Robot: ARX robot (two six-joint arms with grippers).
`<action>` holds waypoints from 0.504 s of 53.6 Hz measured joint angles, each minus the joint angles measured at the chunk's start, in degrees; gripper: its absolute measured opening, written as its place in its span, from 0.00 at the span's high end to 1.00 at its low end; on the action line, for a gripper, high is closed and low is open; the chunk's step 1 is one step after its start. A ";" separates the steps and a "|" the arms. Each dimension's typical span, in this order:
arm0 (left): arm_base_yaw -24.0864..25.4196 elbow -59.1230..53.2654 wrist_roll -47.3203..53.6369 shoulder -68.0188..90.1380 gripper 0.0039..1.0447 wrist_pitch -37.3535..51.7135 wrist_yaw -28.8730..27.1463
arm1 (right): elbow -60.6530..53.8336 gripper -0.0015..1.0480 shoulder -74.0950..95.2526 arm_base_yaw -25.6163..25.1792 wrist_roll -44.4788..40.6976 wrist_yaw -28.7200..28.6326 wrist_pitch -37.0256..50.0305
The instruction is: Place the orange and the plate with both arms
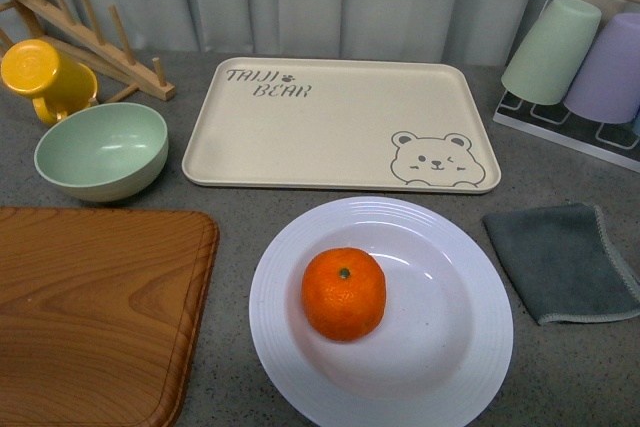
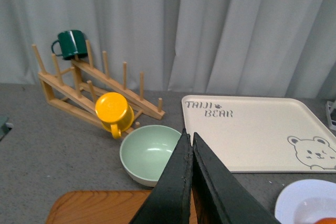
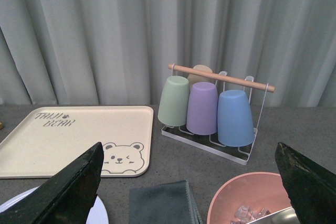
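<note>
The orange [image 1: 344,293] sits in the white ridged plate [image 1: 470,367] at the near middle of the table in the front view. Neither arm shows in that view. In the left wrist view my left gripper [image 2: 189,134] is shut and empty, held above the table with its tips over the green bowl's edge; the plate's rim [image 2: 296,203] and a sliver of the orange [image 2: 328,221] show at the corner. In the right wrist view my right gripper [image 3: 189,148] is open wide and empty, above the grey cloth [image 3: 160,203]; a bit of the plate [image 3: 100,213] shows.
A beige bear tray [image 1: 330,122] lies behind the plate. A pale green bowl [image 1: 102,150], a yellow mug [image 1: 42,75] and a wooden rack [image 1: 95,37] stand at the left. A wooden board [image 1: 90,307] lies near left. A cup rack [image 1: 580,67] and a pink bowl [image 3: 247,200] are at the right.
</note>
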 joint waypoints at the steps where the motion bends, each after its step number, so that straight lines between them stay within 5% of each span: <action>1: 1.01 0.00 0.00 -1.18 0.96 -0.81 0.20 | 0.00 0.09 0.00 0.00 0.02 -0.04 0.00; 27: 2.12 -0.02 0.00 -15.06 0.96 -14.19 0.79 | 0.00 0.09 0.00 0.00 0.02 0.00 0.00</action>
